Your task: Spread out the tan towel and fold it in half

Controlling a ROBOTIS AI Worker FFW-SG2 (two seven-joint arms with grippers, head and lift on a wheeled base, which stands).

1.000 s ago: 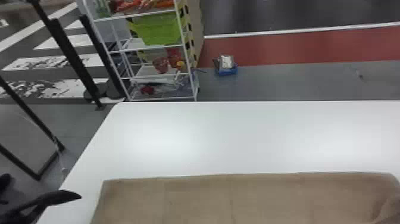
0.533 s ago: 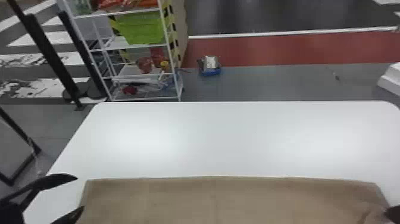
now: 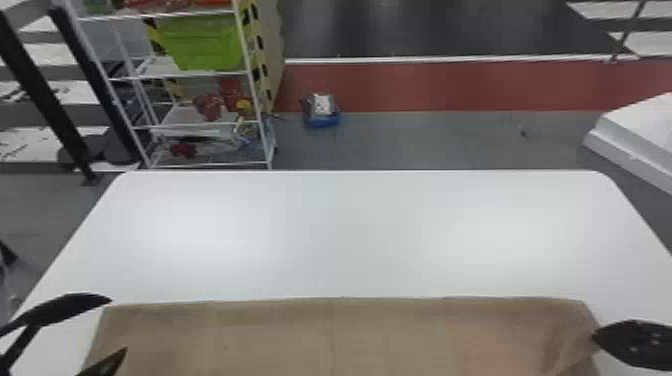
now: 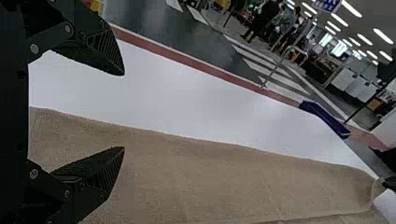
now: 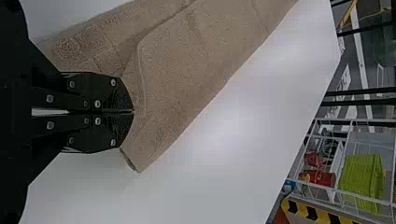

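At the lower right of the head view my right gripper [image 5: 133, 112] meets the right end of the tan towel [image 3: 330, 340], its jaws pressed together at that end's edge, near a corner. Creases run in toward the tips, so I judge that edge is probably caught, but I cannot tell for certain.

At the lower left my left gripper [image 3: 118, 325] stands with its jaws apart, at the far left corner: one finger over bare desk, the other over cloth. The towel lies toward my right from there, its long axis crosswise along the bottom of the frame, far edge nearly level. The left arm is nearer the left corner, so that pinch looks like its job before both pull the cloth flat.

Beyond the towel, the white desk [image 3: 350, 225] spreads through mid-frame.
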